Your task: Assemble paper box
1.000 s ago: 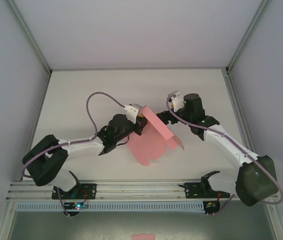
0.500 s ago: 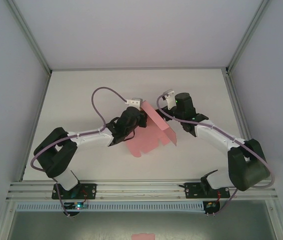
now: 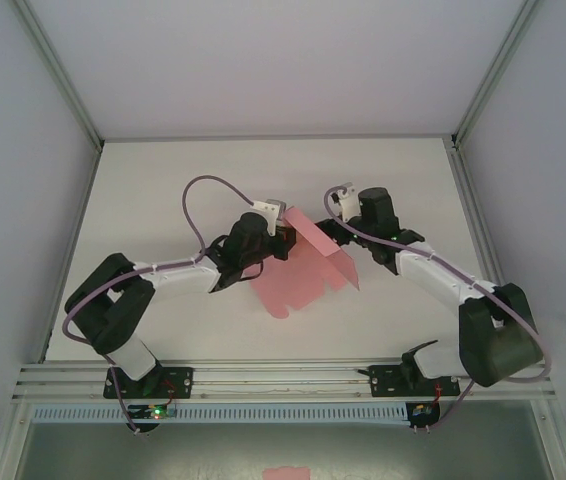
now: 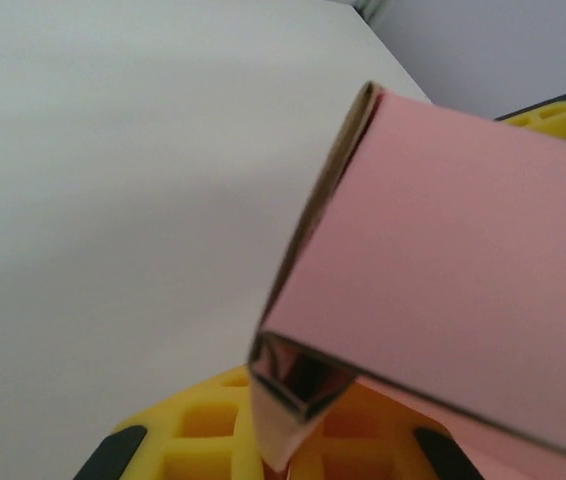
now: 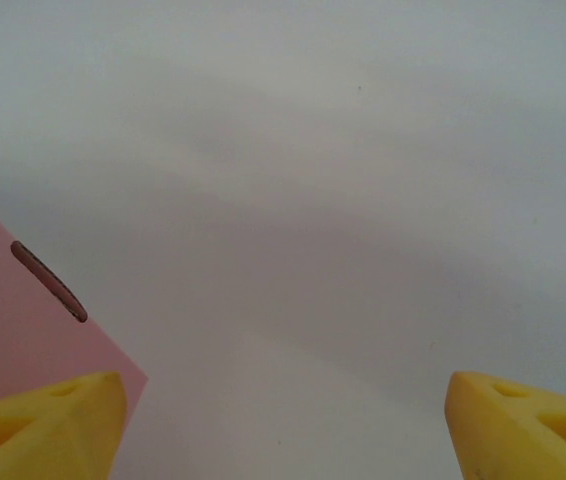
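Note:
The paper box point(image 3: 298, 275) is a pink card cut-out, partly flat on the table, with one long panel folded up into a ridge point(image 3: 321, 243). My left gripper point(image 3: 285, 238) is shut on the far left end of that raised panel. In the left wrist view the folded pink card point(image 4: 443, 270) looms close, and a flap of it runs down between the yellow fingers point(image 4: 193, 435). My right gripper point(image 3: 347, 243) stands open just right of the ridge. Its yellow fingertips point(image 5: 43, 420) are wide apart, with a slotted corner of the paper box point(image 5: 13, 330) at the left one.
The white table point(image 3: 163, 190) has aluminium frame posts along both sides and a rail across the near edge point(image 3: 283, 375). A small pink patch point(image 3: 286, 472) lies below the rail. A yellow pad point(image 4: 563, 112) peeks over the card's top right edge.
The right arm has drawn back a little to the right. The card's right end has shifted slightly right with the raised panel, and the left wrist has turned a little.

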### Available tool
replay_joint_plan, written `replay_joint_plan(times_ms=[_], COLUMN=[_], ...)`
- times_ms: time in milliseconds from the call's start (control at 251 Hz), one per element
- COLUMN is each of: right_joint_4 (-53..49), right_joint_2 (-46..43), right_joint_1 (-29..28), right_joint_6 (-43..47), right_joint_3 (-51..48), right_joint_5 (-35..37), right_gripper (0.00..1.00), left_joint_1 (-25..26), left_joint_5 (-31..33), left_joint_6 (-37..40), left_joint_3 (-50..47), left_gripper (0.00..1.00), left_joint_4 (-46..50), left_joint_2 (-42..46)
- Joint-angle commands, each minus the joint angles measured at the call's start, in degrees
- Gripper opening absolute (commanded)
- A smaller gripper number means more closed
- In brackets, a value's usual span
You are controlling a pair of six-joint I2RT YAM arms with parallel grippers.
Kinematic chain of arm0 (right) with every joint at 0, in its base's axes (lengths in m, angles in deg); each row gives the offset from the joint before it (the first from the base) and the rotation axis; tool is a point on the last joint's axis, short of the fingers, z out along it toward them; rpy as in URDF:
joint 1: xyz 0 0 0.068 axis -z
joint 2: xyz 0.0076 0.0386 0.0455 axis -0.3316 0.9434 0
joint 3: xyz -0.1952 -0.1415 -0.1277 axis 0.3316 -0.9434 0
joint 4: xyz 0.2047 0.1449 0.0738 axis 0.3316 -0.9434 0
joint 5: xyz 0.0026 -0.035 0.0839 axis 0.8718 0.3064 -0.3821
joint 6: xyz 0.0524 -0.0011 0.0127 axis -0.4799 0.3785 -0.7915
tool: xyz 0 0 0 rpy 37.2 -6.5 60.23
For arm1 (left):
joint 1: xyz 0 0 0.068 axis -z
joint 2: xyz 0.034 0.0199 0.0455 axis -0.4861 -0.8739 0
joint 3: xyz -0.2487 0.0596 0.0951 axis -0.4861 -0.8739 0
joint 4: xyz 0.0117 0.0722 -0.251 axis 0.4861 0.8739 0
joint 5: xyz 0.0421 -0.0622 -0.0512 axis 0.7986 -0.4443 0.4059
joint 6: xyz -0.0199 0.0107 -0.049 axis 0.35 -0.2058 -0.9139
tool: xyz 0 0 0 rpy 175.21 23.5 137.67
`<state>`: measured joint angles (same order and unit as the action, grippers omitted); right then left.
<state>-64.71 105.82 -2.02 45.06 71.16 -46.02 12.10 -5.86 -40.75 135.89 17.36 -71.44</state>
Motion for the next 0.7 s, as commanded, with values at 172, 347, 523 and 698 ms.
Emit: replay_joint_plan(times_ms=[172,347,523,698], right_joint_4=[-7.6,-5.9,-1.7,-4.8], right_joint_2=[-19.5,-32.0,-40.0,-40.0], right_joint_1=[3.3,7.3,6.2,3.4], right_joint_6=[-3.9,-1.8,7.4,22.8], right_joint_3=[-2.8,-6.3,-8.7,-5.8], right_joint_5=[18.0,1.4,-17.2,-26.8], right_gripper=[0.91,0.93,0.91,0.89], left_joint_1=[1.8,1.7,1.8,1.8], left_joint_5=[15.8,20.2,21.8,21.2], left_joint_6=[3.9,3.5,4.5,7.8], left_joint_3=[0.1,-1.0,0.9,3.0], left_gripper=[0.00,0.00,0.00,0.00], left_joint_4=[12.8,16.8,25.1,31.4], left_joint_2=[10.0,13.6,16.0,15.9])
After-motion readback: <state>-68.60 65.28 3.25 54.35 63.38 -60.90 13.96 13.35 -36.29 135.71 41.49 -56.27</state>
